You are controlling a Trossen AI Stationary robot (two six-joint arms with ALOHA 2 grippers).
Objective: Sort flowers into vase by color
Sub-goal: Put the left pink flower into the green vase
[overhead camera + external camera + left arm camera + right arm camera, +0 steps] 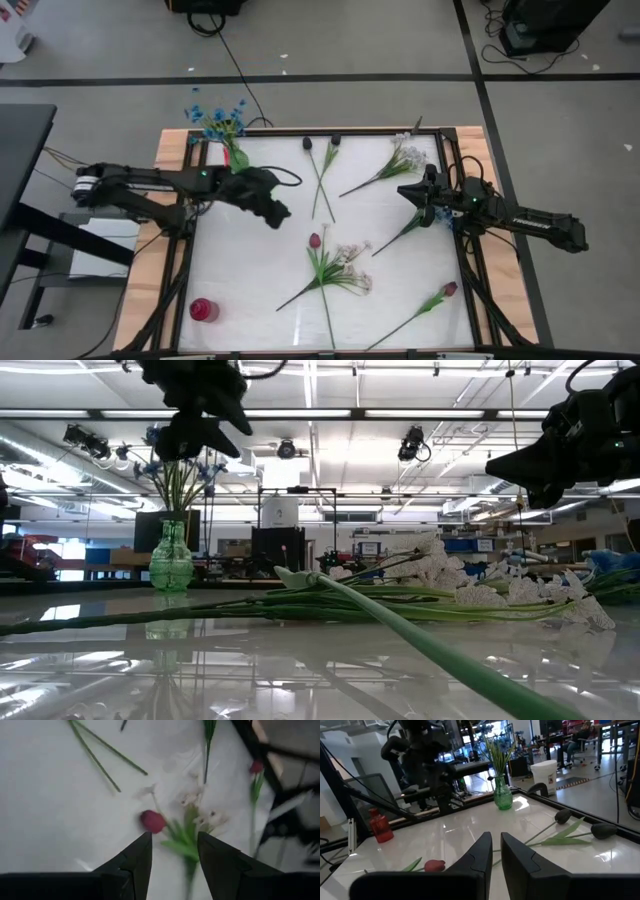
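Blue flowers stand in a green glass vase at the table's far left corner. Loose on the white tabletop lie two dark buds, a white spray, a pink-red tulip crossed with another white spray, and a second tulip. My left gripper hovers open above the first tulip. My right gripper is raised at the right side, fingers nearly together, holding nothing.
A small red vase stands at the table's near left corner. A loose green stem lies just below my right gripper. Dark frame rails run along the table's sides. People sit in the room beyond the table.
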